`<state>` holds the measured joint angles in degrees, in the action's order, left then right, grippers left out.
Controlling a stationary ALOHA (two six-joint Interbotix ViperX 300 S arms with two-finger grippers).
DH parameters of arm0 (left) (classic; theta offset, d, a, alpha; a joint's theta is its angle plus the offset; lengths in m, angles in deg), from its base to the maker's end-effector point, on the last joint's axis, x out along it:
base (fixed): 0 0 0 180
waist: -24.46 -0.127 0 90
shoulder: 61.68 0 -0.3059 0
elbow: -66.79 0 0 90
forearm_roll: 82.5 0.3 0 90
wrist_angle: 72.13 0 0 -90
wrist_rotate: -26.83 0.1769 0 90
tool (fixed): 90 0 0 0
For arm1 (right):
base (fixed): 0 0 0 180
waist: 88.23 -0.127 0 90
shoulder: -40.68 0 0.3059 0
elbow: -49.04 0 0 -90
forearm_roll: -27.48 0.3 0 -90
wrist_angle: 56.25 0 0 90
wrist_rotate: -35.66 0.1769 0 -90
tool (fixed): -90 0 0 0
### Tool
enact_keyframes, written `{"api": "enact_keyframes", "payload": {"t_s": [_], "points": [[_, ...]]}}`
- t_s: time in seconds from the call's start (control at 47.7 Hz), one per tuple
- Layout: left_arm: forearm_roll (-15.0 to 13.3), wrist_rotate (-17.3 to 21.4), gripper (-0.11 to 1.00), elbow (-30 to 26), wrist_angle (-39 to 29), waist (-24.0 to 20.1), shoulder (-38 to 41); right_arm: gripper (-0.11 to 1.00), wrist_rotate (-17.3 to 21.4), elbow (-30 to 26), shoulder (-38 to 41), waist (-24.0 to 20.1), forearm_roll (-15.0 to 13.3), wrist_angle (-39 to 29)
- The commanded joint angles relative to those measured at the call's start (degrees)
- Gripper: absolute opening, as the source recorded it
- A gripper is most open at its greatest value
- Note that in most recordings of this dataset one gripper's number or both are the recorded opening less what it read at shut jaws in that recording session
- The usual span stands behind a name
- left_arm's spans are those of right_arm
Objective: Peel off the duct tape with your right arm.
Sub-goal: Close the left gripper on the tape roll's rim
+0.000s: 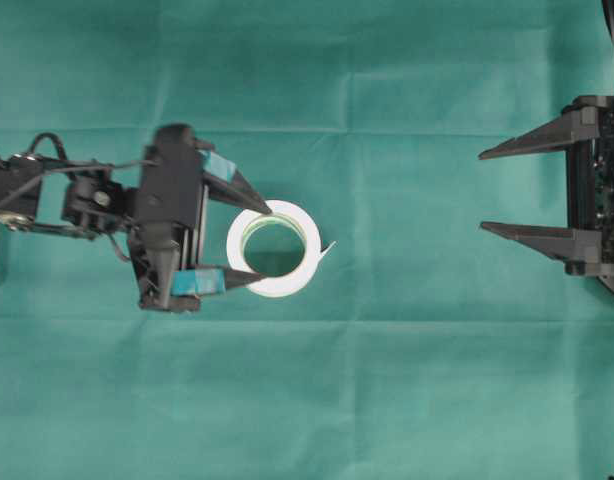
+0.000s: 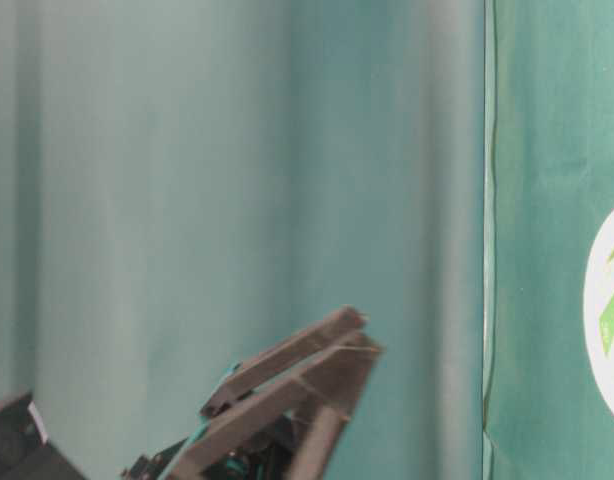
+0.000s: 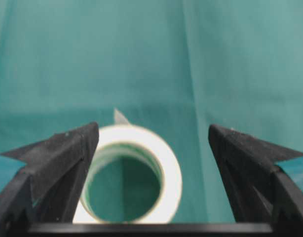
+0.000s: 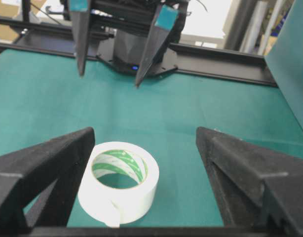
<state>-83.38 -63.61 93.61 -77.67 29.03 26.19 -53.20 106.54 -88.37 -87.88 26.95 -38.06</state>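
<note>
The duct tape (image 1: 275,248) lay flat on the green cloth (image 1: 387,400) near mid-table in the overhead view, hole up, pale green core showing, w/ its loose strip end (image 1: 327,249) jutting from the roll's rim at about 3 o'clock, toward the right arm.

The left gripper (image 1: 256,243) hung over the roll's 9 o'clock side, jaws spread to full width and holding nothing; its two tips sat at roughly 12 and 7 o'clock on the ring in that view. Whether they touched the roll couldn't be told: the right wrist cam showed those fingers (image 4: 82,44) above the cloth beyond the roll, so prob. clear of it.

The right gripper (image 1: 482,190) sat well apart at the frame's 3 o'clock edge, jaws likewise wide and empty, pointed at the roll. From its own cam the tape lay between the two fingers' lines, nearer the left one, tab end at 6 o'clock on the roll, facing the lens.

Judgement: the task was at its opening step, approach & brace, w/ no peeling begun. The left arm looked set to pin or clamp the roll. Next move called for the right gripper to cross to the tab, drop low to the cloth, pinch only the thin strip, then pull away from the roll while it's held steady.
</note>
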Motion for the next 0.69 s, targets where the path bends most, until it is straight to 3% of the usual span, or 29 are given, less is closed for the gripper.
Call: {"api": "enact_keyframes", "payload": {"t_s": [0.0,0.272,0.671], "points": [[-0.1,0.0,0.98,-3.0,-4.7,0.5,1.1,0.76,-0.1,-1.2,0.3,0.1,-0.1,0.6],[-0.1,0.1,0.98,-6.9,-14.4,1.0,5.6,0.76,-0.1,-1.0,0.2,0.1,0.0,0.6],[-0.1,0.2,0.97,-9.1,-14.6,1.4,11.3,0.76,-0.1,-0.6,0.3,0.1,-0.1,1.1]]}}
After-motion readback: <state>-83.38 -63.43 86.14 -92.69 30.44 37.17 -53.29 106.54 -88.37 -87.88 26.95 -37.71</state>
